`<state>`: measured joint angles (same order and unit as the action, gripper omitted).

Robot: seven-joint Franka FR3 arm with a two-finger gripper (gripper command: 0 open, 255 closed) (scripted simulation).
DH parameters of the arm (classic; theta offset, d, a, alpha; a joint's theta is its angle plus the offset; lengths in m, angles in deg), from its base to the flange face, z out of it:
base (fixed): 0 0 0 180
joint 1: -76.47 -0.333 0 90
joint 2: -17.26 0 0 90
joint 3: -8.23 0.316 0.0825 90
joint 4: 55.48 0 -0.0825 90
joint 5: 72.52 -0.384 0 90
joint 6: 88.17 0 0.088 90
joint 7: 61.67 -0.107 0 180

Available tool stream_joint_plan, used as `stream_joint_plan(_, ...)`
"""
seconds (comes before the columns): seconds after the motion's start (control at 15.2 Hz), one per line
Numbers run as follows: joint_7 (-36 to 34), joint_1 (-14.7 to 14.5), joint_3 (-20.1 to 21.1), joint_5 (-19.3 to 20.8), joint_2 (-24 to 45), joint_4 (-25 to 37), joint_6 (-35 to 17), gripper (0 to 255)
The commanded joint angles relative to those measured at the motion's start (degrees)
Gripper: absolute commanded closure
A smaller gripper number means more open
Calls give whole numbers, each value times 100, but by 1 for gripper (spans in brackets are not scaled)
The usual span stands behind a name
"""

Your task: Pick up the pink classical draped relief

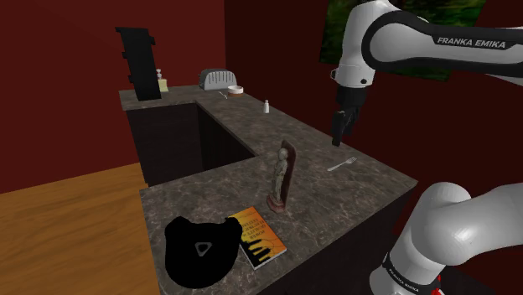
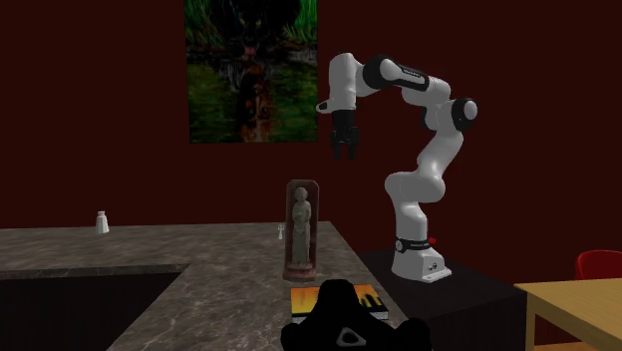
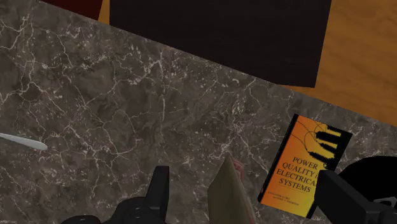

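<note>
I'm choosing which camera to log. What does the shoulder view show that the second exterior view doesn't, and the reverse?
Shoulder view's extras: a grey toaster, a soap bottle and wood floor. Second exterior view's extras: a red chair and a wooden table. Both: the relief standing upright, the book, fork, shaker and the open hand above the counter.

The relief (image 1: 281, 176) (image 2: 300, 227) (image 3: 229, 191), a pale grey draped standing figure set against a dark reddish-brown arched back panel on a round base, stands upright on the dark marbled countertop (image 1: 209, 188), near the orange book (image 1: 258, 236) but apart from it.
</note>
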<state>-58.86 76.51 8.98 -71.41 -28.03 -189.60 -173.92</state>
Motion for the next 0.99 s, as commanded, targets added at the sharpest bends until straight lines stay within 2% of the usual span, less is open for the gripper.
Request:
stream_joint_plan(0.0, 0, 0, 0, 0, 0, 0, 0, 0)
stream_joint_plan(0.73, -440, -103, 322, -287, 1460, -84, -2465, 0)
stream_joint_plan(0.92, -466, -108, 346, -298, 1585, -200, -2765, 0)
